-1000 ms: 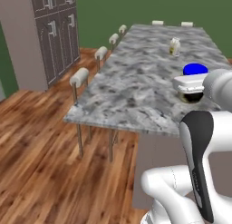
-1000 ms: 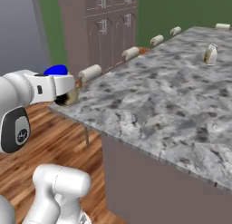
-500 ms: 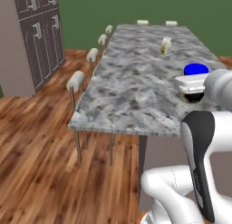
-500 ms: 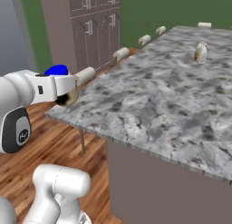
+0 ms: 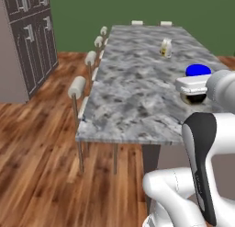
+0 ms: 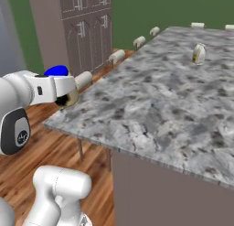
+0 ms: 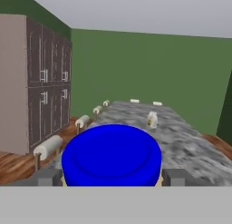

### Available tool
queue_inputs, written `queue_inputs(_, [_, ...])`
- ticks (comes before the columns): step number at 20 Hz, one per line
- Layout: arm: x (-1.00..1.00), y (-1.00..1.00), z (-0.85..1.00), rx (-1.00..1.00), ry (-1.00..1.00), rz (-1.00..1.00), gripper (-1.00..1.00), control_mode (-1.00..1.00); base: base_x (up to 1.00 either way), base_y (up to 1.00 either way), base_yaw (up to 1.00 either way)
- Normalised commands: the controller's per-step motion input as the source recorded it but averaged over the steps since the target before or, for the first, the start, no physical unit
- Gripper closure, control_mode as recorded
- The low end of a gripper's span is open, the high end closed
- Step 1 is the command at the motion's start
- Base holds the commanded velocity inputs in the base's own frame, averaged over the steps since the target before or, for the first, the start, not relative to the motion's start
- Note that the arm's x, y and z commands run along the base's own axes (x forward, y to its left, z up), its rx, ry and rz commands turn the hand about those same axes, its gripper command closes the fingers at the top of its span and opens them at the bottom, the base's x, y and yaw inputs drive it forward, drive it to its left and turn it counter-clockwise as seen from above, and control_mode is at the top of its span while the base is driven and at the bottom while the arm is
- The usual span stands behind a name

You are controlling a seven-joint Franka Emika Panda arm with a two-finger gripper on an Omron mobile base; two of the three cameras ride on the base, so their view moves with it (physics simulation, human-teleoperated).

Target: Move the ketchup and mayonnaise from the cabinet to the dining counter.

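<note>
My gripper (image 5: pixel 193 93) is shut on the mayonnaise (image 5: pixel 198 70), a squat jar with a bright blue lid and a dark body. I hold it upright at the near end of the dining counter (image 5: pixel 133 93), about level with the stone top. From the right base view the mayonnaise (image 6: pixel 56 71) hangs just off the near left corner of the dining counter (image 6: pixel 160 97). In the hand view the blue lid of the mayonnaise (image 7: pixel 111 154) sits between my two fingers (image 7: pixel 49 177), with the dining counter (image 7: pixel 181 146) stretching ahead. The ketchup is out of view.
A small cream carton (image 5: pixel 165 48) stands far along the counter, towards its right side. Round-cushioned stools (image 5: pixel 77 87) line the counter's left side. A dark tall cupboard (image 5: pixel 27 42) stands at the left wall over a wooden floor (image 5: pixel 36 148). The back wall is green.
The whole picture has shifted: the base has driven and turned, so the counter now runs straighter ahead. The jar stays in my shut gripper.
</note>
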Motion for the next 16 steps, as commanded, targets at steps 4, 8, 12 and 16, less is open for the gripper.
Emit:
queue_inputs(4, [0.00, 0.00, 0.00, 0.00, 0.00, 0.00, 1.00, 1.00, 0.56, 0.26, -0.15])
queue_inputs(8, [0.00, 0.00, 0.00, 0.00, 0.00, 0.00, 1.00, 1.00, 0.53, 0.26, -0.16])
queue_inputs(12, [0.00, 0.00, 0.00, 0.00, 0.00, 0.00, 1.00, 1.00, 0.51, 0.21, -0.17])
queue_inputs(16, [0.00, 0.00, 0.00, 0.00, 0.00, 0.00, 1.00, 1.00, 0.46, 0.16, -0.17])
